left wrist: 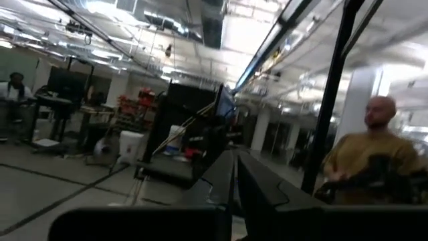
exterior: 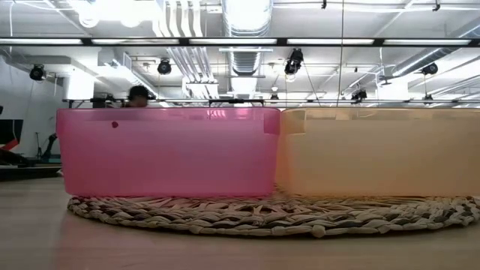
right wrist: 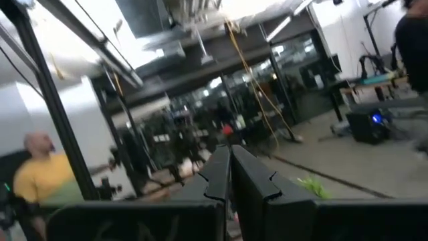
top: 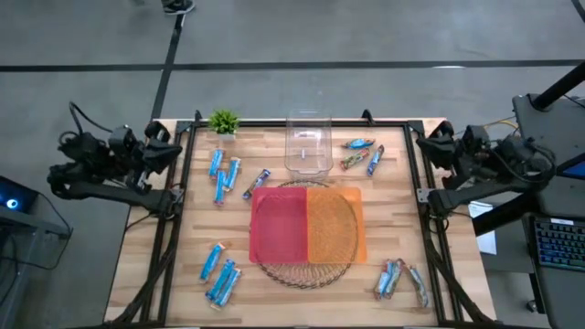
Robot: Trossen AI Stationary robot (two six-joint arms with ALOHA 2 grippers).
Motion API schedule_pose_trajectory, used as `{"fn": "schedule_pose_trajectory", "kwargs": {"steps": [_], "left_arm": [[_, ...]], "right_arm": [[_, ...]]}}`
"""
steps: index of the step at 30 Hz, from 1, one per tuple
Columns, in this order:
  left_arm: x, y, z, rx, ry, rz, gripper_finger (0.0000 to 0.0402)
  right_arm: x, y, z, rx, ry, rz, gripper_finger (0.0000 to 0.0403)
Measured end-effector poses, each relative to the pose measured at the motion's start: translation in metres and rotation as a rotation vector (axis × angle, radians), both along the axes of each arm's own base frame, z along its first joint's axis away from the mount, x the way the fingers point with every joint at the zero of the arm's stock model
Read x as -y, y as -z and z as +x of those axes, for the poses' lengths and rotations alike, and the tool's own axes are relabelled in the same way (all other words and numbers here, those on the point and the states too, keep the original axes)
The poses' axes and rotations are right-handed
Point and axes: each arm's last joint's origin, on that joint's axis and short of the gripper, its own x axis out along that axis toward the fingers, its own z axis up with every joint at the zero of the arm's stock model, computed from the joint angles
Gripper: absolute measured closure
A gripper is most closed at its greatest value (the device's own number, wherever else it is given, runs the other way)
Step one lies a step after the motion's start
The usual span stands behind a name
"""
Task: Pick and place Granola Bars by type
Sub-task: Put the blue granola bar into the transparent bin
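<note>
Granola bars lie in groups on the wooden table. Light blue ones (top: 222, 175) and a dark one (top: 256, 184) are at the far left. Blue and brownish ones (top: 363, 155) are at the far right. More blue ones lie near left (top: 218, 272) and near right (top: 400, 280). My left gripper (left wrist: 235, 179) is shut and raised at the table's left edge (top: 172, 153). My right gripper (right wrist: 229, 175) is shut and raised at the right edge (top: 430, 146). Both point above level into the room and hold nothing.
A pink bin (top: 279, 224) and an orange bin (top: 336, 224) stand side by side on a round woven mat (top: 306, 271) at the table's middle. A clear container (top: 307, 144) and a small green plant (top: 223, 121) stand at the far edge. People show in the room beyond.
</note>
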Motion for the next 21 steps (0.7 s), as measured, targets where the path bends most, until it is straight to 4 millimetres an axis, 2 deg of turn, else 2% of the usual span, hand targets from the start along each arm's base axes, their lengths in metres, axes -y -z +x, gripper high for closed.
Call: {"fn": "schedule_pose_trajectory", "kwargs": {"steps": [8,14,21], "left_arm": [[0.0,-0.027,0.018,-0.109,-0.09,0.035,0.0397],[0.001,-0.032,0.038,-0.168,-0.138,0.081,0.0397],[0.002,-0.027,0.053,-0.211,-0.147,0.099,0.0397]], "right_arm": [[-0.003,-0.03,0.015,-0.197,0.006,-0.042,0.0394],[-0.005,-0.048,0.026,-0.284,0.021,-0.124,0.0394],[-0.008,-0.051,0.041,-0.368,0.028,-0.201,0.0394]]}}
